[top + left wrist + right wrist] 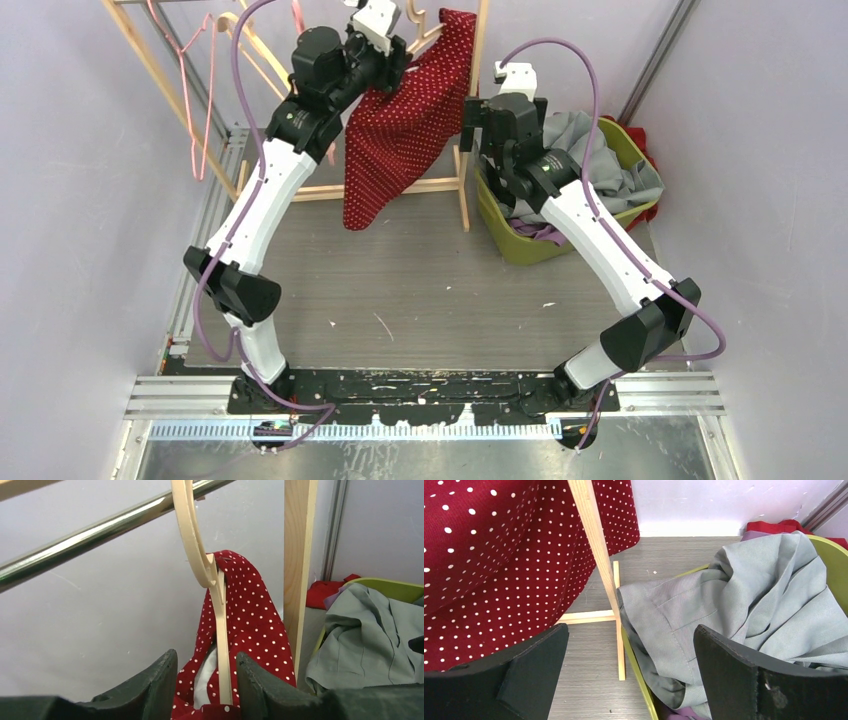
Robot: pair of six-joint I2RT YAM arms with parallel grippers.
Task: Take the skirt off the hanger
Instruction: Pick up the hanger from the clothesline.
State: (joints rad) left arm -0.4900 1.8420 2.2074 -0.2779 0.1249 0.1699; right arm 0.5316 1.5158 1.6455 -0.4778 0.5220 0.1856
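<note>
The red white-dotted skirt hangs from a pale wooden hanger hooked over the rack's metal rail. My left gripper is up at the skirt's top. In the left wrist view, the left gripper is open and straddles the hanger's thin arm and the skirt. The arm lies close to the right finger, with a gap to the left finger. My right gripper hovers beside the skirt's right edge. The right gripper is wide open and holds nothing, with the skirt at its left.
A green basket with grey cloth stands right of the rack; its rim is under my right gripper. The rack's wooden post stands between skirt and basket. Pink wire hangers hang at the rack's left end.
</note>
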